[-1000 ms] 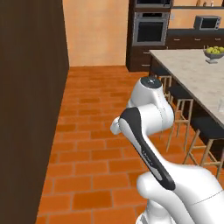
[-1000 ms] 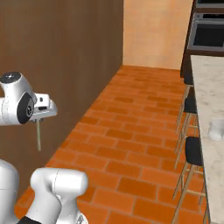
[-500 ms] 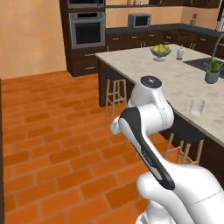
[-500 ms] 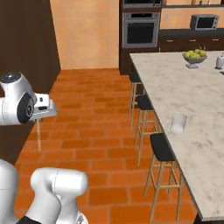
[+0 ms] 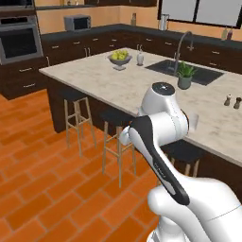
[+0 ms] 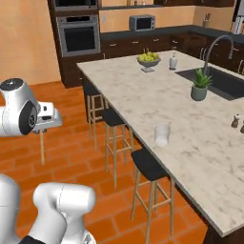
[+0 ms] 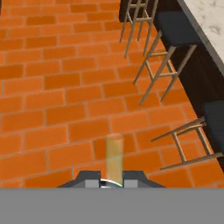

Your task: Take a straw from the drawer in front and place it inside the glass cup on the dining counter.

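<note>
My gripper (image 6: 42, 129) is shut on the straw (image 6: 42, 147), a thin pale stick that hangs straight down from the hand over the brick floor. In the hand view the straw (image 7: 114, 156) stands up between my gripper's (image 7: 107, 180) dark tips. The glass cup (image 6: 162, 135) stands upright on the dining counter (image 6: 143, 95), near the edge by the stools and well to the right of the hand. In the left base view the glass cup (image 5: 193, 123) peeks out from behind my arm. The drawer is out of view.
Dark-seated stools (image 6: 148, 164) (image 6: 113, 118) line the counter's near side, between the hand and the slab. On the counter are a fruit bowl (image 6: 148, 59), a potted plant (image 6: 199, 88), a sink (image 6: 224, 81) and small shakers (image 6: 237, 120). Open brick floor (image 7: 52, 96) lies below the hand.
Both base views have swung round as the base turned: the dark cabinet wall is gone, and the dining counter and cup now lie close ahead. The straw stays gripped.
</note>
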You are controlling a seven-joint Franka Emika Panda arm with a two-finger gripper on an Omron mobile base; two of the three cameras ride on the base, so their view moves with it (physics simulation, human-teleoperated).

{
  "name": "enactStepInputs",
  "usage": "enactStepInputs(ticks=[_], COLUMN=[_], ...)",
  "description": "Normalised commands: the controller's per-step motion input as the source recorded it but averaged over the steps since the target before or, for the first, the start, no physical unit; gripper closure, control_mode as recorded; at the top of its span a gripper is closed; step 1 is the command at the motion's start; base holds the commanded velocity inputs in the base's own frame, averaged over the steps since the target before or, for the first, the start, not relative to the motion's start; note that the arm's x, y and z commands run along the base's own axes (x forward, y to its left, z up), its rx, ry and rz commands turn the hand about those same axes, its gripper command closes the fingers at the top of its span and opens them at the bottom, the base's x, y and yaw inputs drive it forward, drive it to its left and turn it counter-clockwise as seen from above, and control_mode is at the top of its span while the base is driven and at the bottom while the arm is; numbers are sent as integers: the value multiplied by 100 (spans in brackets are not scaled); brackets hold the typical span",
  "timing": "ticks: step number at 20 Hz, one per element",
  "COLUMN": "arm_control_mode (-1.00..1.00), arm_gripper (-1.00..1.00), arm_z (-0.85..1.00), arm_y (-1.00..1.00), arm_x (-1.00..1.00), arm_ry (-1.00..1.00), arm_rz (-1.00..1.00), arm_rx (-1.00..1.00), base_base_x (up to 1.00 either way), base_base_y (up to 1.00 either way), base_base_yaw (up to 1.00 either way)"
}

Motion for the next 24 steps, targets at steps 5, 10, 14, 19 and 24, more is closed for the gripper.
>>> enactStepInputs(ticks=[5,10,14,19,24], arm_control_mode=[100,100,100,100,100], arm_gripper=[100,100,100,100,100], arm_z=[0,0,0,0,0], arm_y=[0,0,0,0,0], arm_x=[0,0,0,0,0], arm_ry=[0,0,0,0,0], arm_rz=[0,0,0,0,0], arm_rx=[0,0,0,0,0], base_base_x=[64,57,49,49,55], base_base_y=[35,35,32,30,30], base_base_yaw=[-59,-63,-65,-64,-62])
